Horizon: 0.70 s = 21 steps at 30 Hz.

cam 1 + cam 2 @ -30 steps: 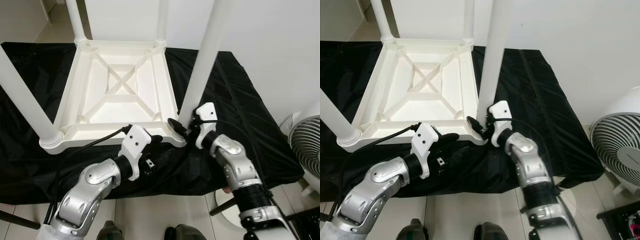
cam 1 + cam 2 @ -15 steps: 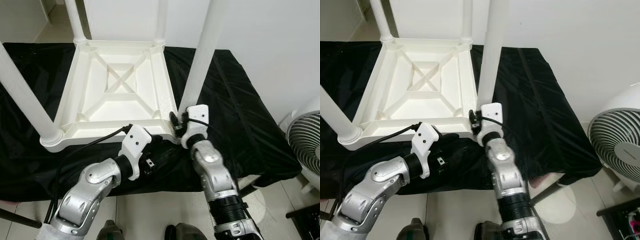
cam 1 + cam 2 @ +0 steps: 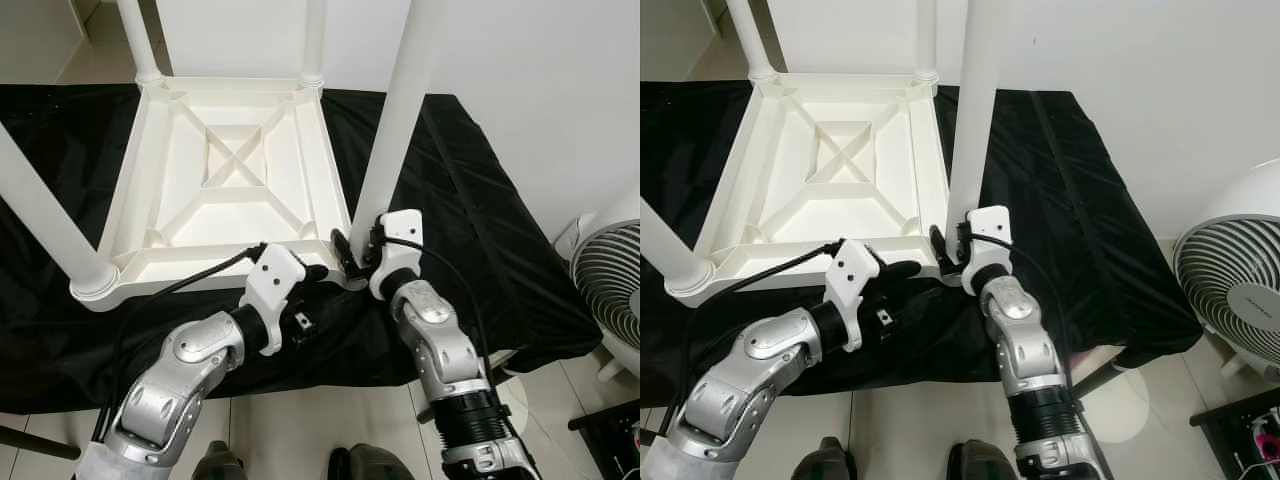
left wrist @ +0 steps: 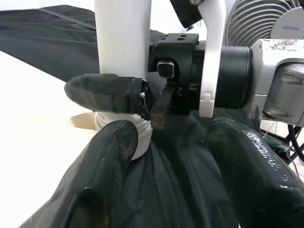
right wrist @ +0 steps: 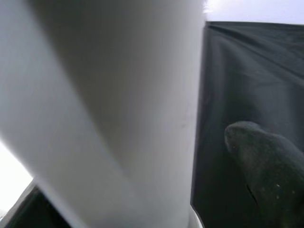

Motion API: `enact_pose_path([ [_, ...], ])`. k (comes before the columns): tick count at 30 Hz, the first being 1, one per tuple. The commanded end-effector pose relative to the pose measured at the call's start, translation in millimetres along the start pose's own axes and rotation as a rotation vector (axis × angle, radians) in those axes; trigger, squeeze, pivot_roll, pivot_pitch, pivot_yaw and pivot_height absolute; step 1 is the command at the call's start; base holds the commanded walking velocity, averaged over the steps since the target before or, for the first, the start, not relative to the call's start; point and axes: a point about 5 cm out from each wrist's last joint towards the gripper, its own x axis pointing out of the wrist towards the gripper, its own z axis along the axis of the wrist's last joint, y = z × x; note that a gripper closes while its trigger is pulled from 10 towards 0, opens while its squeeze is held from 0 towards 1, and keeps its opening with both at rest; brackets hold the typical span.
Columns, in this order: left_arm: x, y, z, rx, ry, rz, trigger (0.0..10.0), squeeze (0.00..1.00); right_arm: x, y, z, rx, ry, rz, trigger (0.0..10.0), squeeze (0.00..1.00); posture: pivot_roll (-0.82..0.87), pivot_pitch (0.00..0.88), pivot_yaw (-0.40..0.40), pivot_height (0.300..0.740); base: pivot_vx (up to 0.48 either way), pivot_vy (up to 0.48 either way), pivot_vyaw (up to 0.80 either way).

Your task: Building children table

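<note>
Overhead, white children table (image 3: 235,180) lies upturned on black-draped desk (image 3: 470,230); right gripper (image 3: 352,262) open around its leg (image 3: 395,120), left gripper (image 3: 312,290) spread beside, fan (image 3: 610,285) on floor

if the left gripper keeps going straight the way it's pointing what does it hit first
Probably the base of the near-right table leg, where the right gripper is. The left gripper is open and aimed there; depth is unclear.

Prob. a home rm: tiled floor (image 3: 290,430), white fan (image 3: 1235,290).
</note>
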Motion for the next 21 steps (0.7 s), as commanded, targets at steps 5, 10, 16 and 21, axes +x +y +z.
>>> enact_pose_path([
  [5,0.8,4.3,-1.7,0.008,0.012,0.045,10.0,0.00,-3.6,-12.8,4.9,-0.081,-0.018,0.231,10.0,0.00,0.02,0.040,-0.049,0.740,0.000,0.000,0.00],
  [10,1.2,5.1,-1.5,0.009,0.010,0.047,10.0,0.00,-3.6,-19.2,4.3,-0.123,-0.012,0.314,10.0,0.00,0.03,0.037,-0.047,0.740,0.000,0.000,0.00],
  [16,0.9,5.6,-1.2,0.011,0.008,0.048,10.0,0.00,6.3,-18.8,-1.6,-0.208,0.027,0.464,10.0,0.00,0.04,0.032,-0.046,0.740,0.000,0.000,0.00],
  [21,-0.4,5.1,-0.3,0.014,0.006,0.053,10.0,0.00,10.6,-15.7,-4.6,-0.203,0.043,0.536,0.0,0.00,0.05,0.036,-0.054,0.740,0.000,0.000,0.00],
])
